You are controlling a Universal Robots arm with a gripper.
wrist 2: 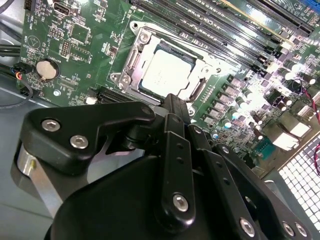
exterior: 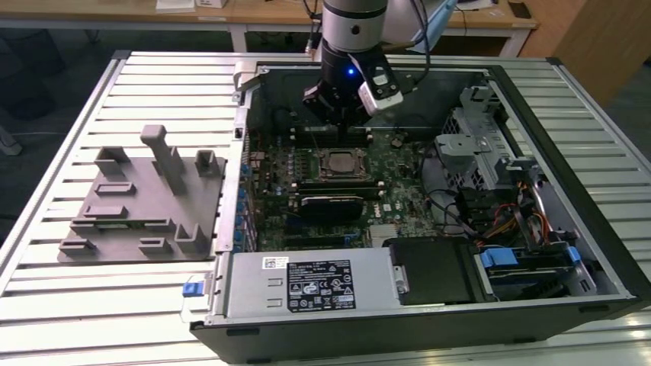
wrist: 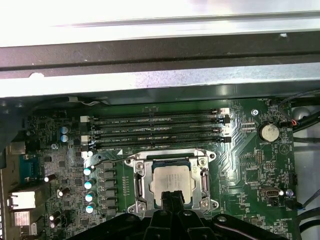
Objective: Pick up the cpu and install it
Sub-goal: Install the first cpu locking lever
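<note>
1 cpu is the whole job here. It lies flat inside the metal socket frame on the green board, shiny top up. In both wrist views its edges run square with the frame's sides.

The gripper hangs just over 1 edge of the cpu with its 2 fingers pressed together and nothing between them. I cannot tell whether the tips touch the chip.

On the exterior view's clock face, the cpu sits at 6 o'clock from the gripper, inside the open computer case. The grey holder block stands well apart at 9 o'clock, on the slatted table.

By my judgement the task is far along, since the chip is in its seat. Whether it has dropped fully home is not clear.

Doing this step well means keeping any contact light, straight down and near the middle of the lid. A push at an edge could lift 1 corner or drag the chip across the fine contacts beneath. All 4 sides ought to show an even gap to the frame. The memory slots lie just beside the socket, so the arm has little room to drift sideways.
</note>
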